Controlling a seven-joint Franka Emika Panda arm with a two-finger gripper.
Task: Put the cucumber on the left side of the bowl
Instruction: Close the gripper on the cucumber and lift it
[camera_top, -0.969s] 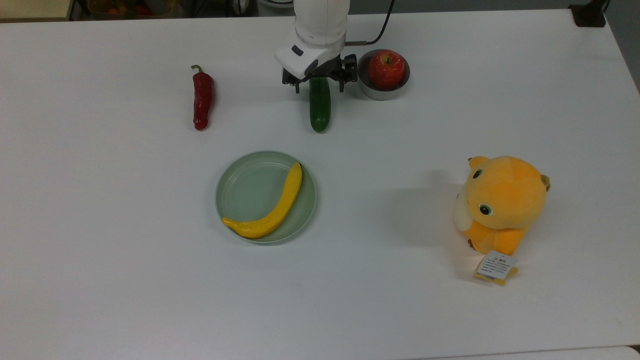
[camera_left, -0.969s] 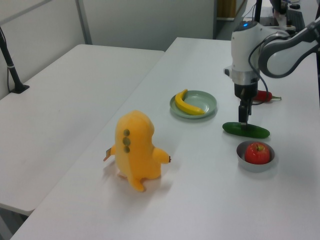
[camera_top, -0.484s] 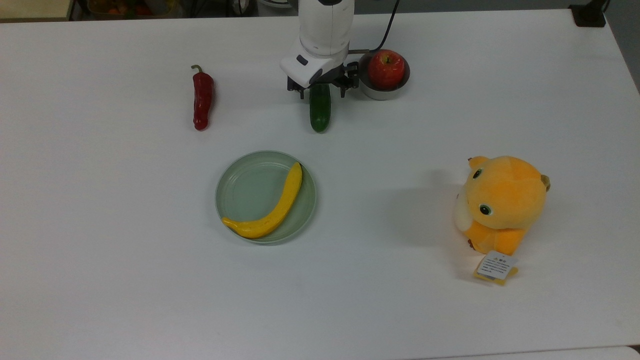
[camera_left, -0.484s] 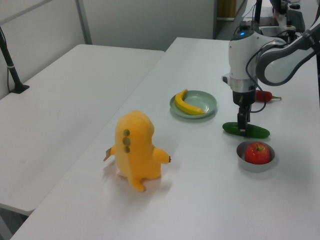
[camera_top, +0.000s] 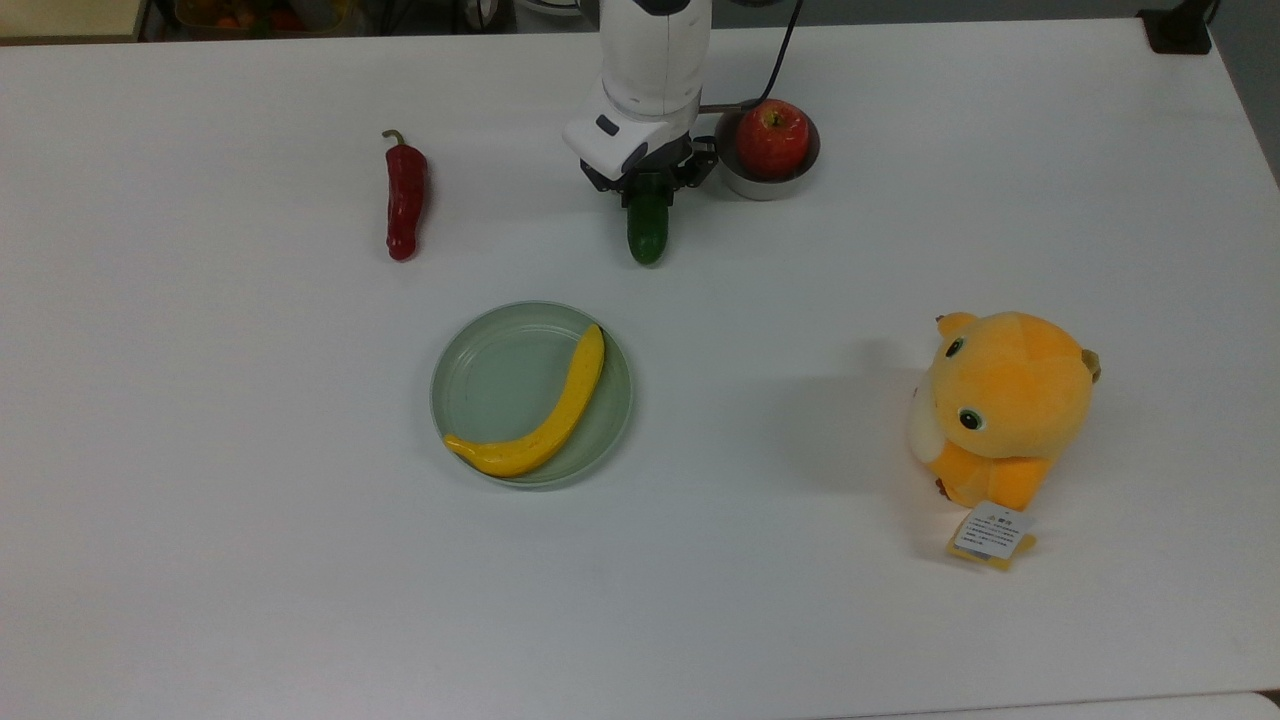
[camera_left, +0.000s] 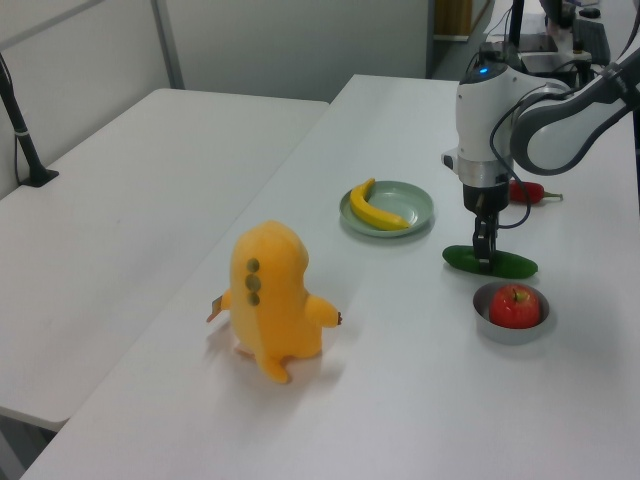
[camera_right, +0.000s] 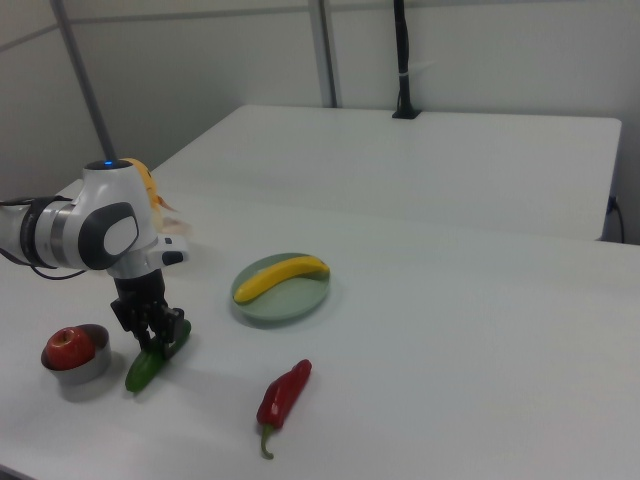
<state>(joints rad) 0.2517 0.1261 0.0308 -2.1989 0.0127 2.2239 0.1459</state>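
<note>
The arm's black two-finger tool (camera_top: 648, 187) (camera_left: 484, 262) (camera_right: 152, 338) is pointing straight down and is gripping the smooth dark green cucumber (camera_top: 646, 232) (camera_left: 491, 263) (camera_right: 152, 362) around its middle, its fingers pressed against both sides. The cucumber is lying flat on the white desk (camera_top: 300, 560), just beside the small round grey metal bowl (camera_top: 765, 182) (camera_left: 511, 330) (camera_right: 78, 366), on the top view's left of it. The bowl is holding a red apple (camera_top: 772, 138) (camera_left: 514, 306) (camera_right: 66, 347). Farther toward the top view's left, a wrinkled red chili pepper (camera_top: 405, 199) (camera_right: 283, 395) is lying on the desk. A curved yellow banana (camera_top: 540, 423) is resting on a flat pale green plate (camera_top: 480, 370), and an orange plush toy (camera_top: 1003, 408) is sitting well apart.
</note>
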